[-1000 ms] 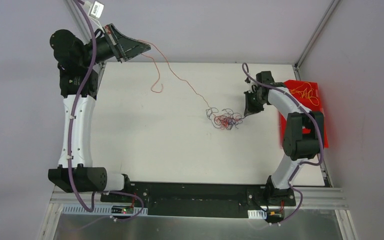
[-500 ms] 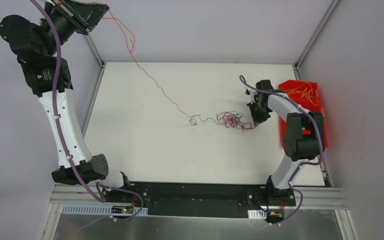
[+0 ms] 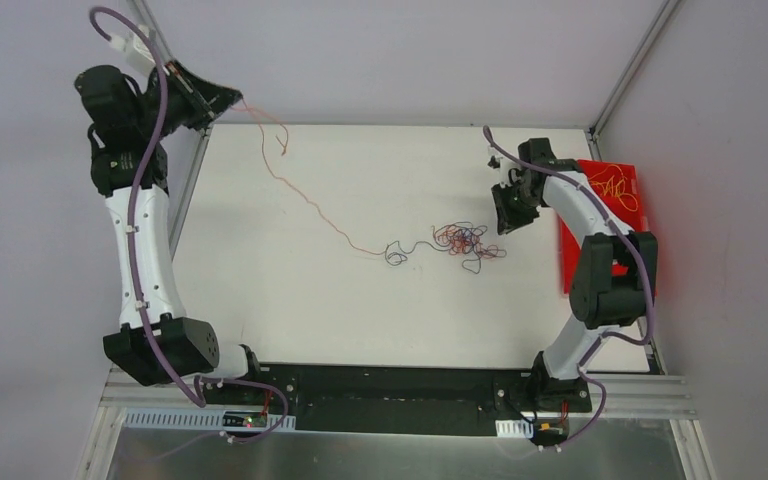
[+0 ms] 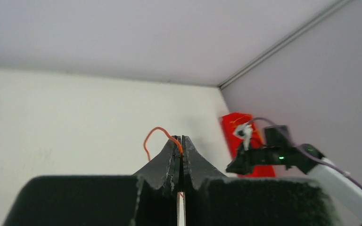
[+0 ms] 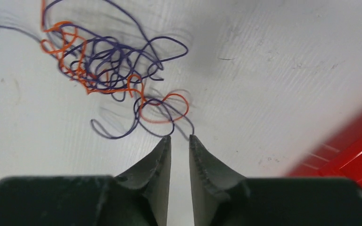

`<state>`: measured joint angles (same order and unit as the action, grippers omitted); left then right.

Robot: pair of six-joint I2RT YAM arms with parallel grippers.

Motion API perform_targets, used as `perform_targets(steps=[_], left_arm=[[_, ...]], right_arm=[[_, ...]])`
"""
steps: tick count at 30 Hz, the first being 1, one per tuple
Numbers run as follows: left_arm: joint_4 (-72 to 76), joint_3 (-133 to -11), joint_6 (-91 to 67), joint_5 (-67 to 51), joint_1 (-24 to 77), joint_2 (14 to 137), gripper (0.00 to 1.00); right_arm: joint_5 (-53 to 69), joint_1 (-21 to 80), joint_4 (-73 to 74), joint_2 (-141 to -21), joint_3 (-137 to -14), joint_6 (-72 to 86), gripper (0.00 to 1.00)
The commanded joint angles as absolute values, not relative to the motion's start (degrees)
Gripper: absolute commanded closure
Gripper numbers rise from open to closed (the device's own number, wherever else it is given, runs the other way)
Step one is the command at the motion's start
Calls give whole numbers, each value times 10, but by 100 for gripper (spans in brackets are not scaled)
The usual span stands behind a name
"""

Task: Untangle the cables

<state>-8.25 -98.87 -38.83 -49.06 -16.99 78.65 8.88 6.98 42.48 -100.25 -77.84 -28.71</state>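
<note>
The cables lie as a loose tangle (image 3: 463,240) of red, orange and blue-purple wires right of the table's middle; it also shows in the right wrist view (image 5: 108,66). One long orange cable (image 3: 305,195) runs from the tangle up to my left gripper (image 3: 230,98), raised over the far left corner. That gripper (image 4: 181,138) is shut on the orange cable (image 4: 153,136), which loops out beyond the tips. My right gripper (image 3: 505,220) hovers just right of the tangle; its jaws (image 5: 179,137) stand slightly apart with nothing between them.
A red bin (image 3: 620,215) at the table's right edge holds more orange wire and shows in the right wrist view (image 5: 358,150). Grey walls and an aluminium frame post (image 3: 625,75) close in the far side.
My left gripper swung up and out to the far left, then came back down a little, pulling the orange cable and stretching the tangle leftward. My right gripper stayed just right of the tangle.
</note>
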Motion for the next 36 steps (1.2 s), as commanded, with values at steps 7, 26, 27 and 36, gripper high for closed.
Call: perform_targets(steps=[7,26,27,36], left_arm=[[-360,-837,-38,-371,-176,820,63],[-352,-754,536,-428,228,992,34],[-347,-758,555,-425,243,1007,33],[-294,-838,556,-356,318,1135,36]], right_arm=[[283,88,517,-970,-889,-248,44],[367,176,436,-1114,-894,-79,51],[368,178,432,-1123,-893,-75,51],[363,209,412,-1197,-918,-60,54]])
